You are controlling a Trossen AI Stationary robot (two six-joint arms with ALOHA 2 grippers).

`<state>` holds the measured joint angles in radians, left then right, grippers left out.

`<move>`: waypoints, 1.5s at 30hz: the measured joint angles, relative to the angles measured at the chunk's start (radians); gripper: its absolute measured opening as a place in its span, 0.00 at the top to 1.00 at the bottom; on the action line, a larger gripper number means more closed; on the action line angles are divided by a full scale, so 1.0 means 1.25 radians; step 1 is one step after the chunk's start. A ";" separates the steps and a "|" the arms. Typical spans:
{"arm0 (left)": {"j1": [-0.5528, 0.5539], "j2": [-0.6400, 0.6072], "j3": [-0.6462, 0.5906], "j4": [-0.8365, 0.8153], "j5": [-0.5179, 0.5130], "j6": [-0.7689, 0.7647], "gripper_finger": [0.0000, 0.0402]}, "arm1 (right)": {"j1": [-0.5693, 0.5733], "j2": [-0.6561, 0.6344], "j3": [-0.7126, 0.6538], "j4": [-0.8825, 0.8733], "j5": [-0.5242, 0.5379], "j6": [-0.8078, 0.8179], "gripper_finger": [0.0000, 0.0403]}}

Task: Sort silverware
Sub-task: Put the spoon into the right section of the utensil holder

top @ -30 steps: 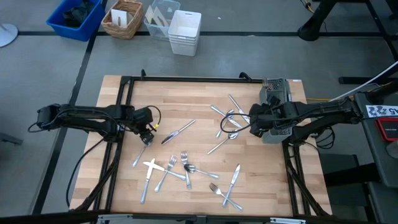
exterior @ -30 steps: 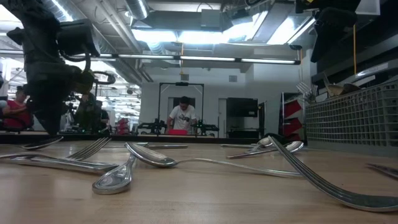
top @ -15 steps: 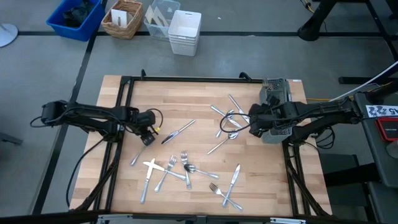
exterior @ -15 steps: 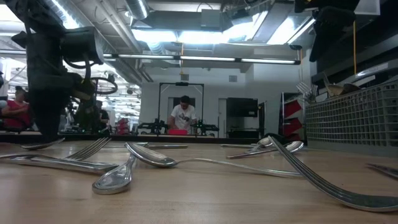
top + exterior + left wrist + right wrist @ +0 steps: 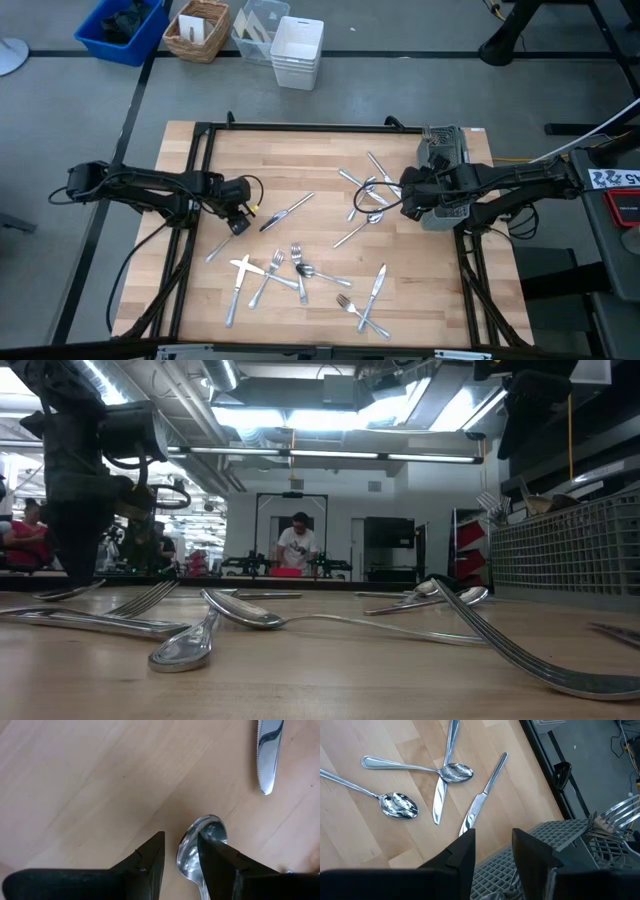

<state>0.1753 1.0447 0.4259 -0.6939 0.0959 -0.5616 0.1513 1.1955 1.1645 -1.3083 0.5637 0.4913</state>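
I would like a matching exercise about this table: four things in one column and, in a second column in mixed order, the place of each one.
Things
1. left tool
2. right tool
3. caddy
4. white bin

Places
A. on the floor beyond the table
B. at the table's right edge, with forks standing in it
C. over the caddy, empty
D. low over the wood, a spoon between its fingers

Pairs: 1-D, 2-C, 3-B, 4-A
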 joint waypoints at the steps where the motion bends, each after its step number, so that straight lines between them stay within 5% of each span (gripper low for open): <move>1: 0.000 0.000 0.000 0.001 0.000 -0.001 0.73 | 0.000 0.000 0.000 0.000 0.000 0.000 0.67; 16: 0.000 0.066 -0.001 0.077 0.074 0.057 0.73 | 0.000 0.000 0.000 -0.001 0.000 -0.002 0.67; 23: 0.001 0.100 0.001 0.086 0.080 0.078 0.92 | 0.000 0.000 0.000 -0.001 0.000 -0.003 0.67; 45: 0.002 -0.003 -0.002 0.368 0.107 0.030 1.00 | 0.000 -0.002 0.000 -0.001 0.009 -0.023 0.67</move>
<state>0.1775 1.0404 0.4240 -0.2340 0.2302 -0.5246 0.1513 1.1931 1.1645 -1.3094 0.5749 0.4622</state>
